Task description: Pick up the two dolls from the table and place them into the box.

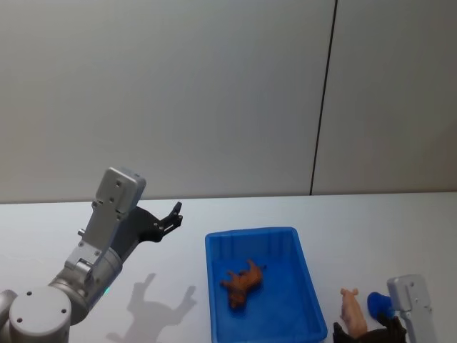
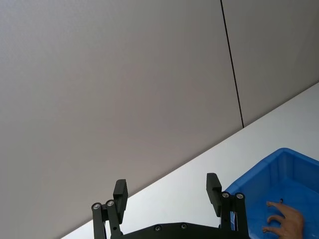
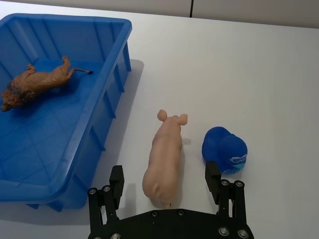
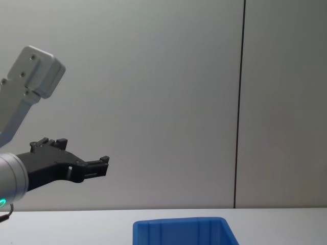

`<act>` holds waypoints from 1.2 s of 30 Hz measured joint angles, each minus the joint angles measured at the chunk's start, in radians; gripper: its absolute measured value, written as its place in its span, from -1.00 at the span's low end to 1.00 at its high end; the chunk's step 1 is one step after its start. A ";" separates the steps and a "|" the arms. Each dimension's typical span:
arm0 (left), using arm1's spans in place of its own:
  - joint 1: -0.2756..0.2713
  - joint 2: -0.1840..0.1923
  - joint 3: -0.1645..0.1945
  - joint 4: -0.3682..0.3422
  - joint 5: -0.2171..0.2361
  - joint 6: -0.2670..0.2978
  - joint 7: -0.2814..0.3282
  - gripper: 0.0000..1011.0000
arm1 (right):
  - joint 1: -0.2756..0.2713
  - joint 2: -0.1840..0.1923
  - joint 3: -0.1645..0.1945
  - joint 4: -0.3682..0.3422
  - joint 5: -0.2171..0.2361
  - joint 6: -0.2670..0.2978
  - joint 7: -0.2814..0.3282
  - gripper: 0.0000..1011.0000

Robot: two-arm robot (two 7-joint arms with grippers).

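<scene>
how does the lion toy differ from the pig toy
The lion toy is brown with a darker mane; the pig toy is plain peach-pink. The lion toy lies on its side inside the blue box; the pig toy rests on the white table just outside it, beside a small blue object. Both are small animal figures.

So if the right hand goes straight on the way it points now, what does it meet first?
Most likely the pink pig doll, which lies between the open fingers of the right hand, beside the blue box. Depth is unclear.
</scene>
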 joint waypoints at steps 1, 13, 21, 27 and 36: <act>0.000 0.000 0.000 0.000 0.000 0.000 0.000 0.98 | 0.005 -0.003 -0.001 0.010 -0.002 -0.004 0.002 0.98; 0.000 0.000 0.000 0.000 0.000 0.000 0.000 0.98 | 0.039 -0.025 -0.004 0.071 -0.010 -0.033 0.021 0.51; 0.000 0.000 0.000 0.000 0.000 0.000 0.000 0.98 | 0.055 -0.036 -0.004 0.098 -0.010 -0.032 0.020 -0.04; 0.000 0.000 0.000 0.000 0.000 0.000 0.000 0.98 | 0.061 -0.041 -0.001 0.106 -0.004 -0.020 0.005 -0.25; 0.000 0.000 0.000 0.000 0.000 0.000 0.000 0.98 | 0.057 -0.040 0.004 0.088 -0.008 -0.012 -0.018 -0.25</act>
